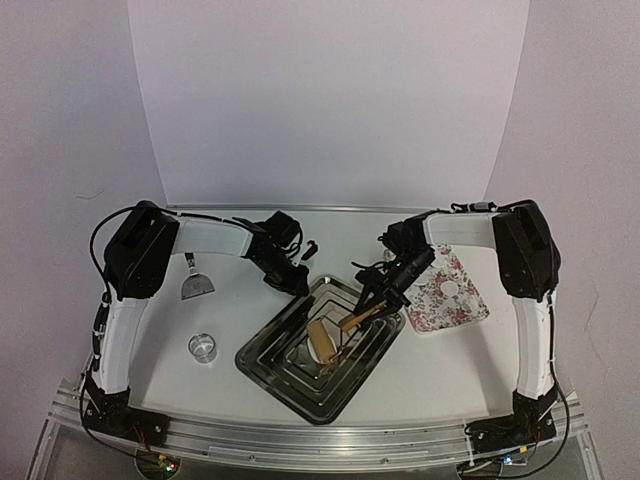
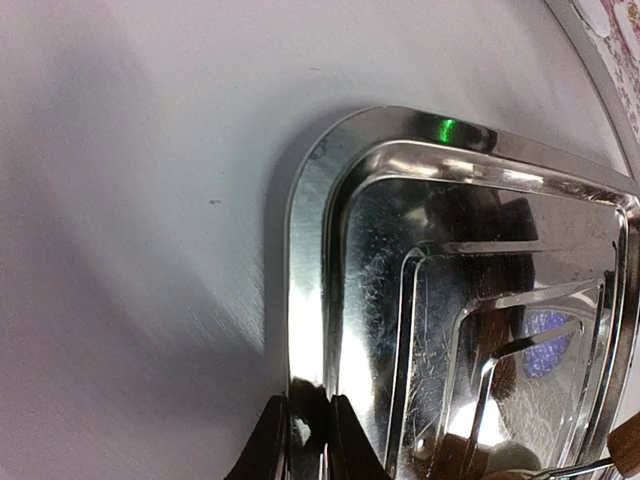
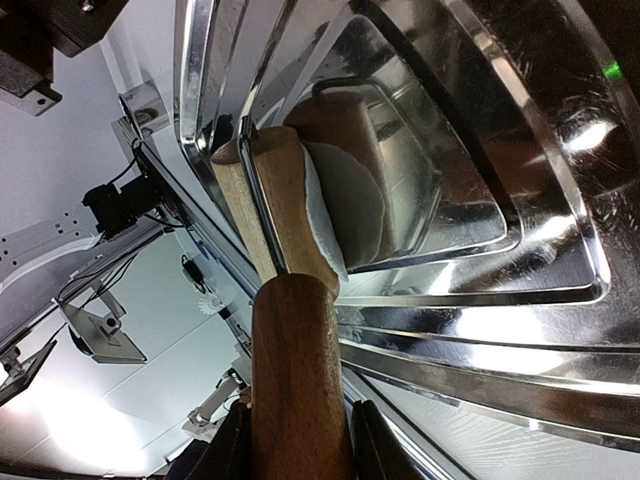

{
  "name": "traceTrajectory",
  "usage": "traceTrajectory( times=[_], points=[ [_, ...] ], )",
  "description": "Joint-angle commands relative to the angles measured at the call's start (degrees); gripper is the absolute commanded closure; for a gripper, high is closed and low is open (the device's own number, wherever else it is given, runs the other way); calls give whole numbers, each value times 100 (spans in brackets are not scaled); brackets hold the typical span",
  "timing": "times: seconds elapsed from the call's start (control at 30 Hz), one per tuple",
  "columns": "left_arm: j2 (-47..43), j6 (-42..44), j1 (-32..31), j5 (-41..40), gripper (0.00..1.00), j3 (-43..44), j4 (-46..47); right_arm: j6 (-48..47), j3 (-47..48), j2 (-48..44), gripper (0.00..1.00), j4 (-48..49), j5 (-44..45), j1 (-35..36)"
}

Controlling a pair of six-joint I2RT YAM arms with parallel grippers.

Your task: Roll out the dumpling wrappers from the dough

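A stepped metal tray (image 1: 275, 352) lies mid-table. My left gripper (image 1: 298, 284) is shut on its far-left rim (image 2: 305, 330), which passes between the black fingers (image 2: 268, 445). My right gripper (image 3: 300, 455) is shut on the brown handle (image 3: 298, 370) of a wooden roller (image 3: 272, 195). The roller's drum (image 1: 322, 340) rests on a flat white piece of dough (image 3: 350, 195) in the tray's centre. Three small white discs, dumpling wrappers (image 1: 455, 288), lie on the floral mat (image 1: 440, 305).
A clear ring cutter (image 1: 203, 347) stands on the table left of the tray. A metal scraper (image 1: 195, 285) lies further back on the left, near my left arm. The floral mat touches the tray's right side.
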Motion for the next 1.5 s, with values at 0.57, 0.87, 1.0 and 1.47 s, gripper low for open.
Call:
traceTrajectory(
  times=[0.57,0.87,1.0,1.47],
  points=[
    [361,-89,164,-693,100,-50,-466,529,20,1176,100,-206,4630,842],
    [306,-144,167,-773,100,-126,-473,465,95,1135,100,-355,4712,917],
    [191,-162,207,-832,100,-306,-440,510,-355,831,100,-351,4740,499],
    [99,-235,233,-855,100,-422,-414,368,-302,996,100,-323,4653,756]
  ],
)
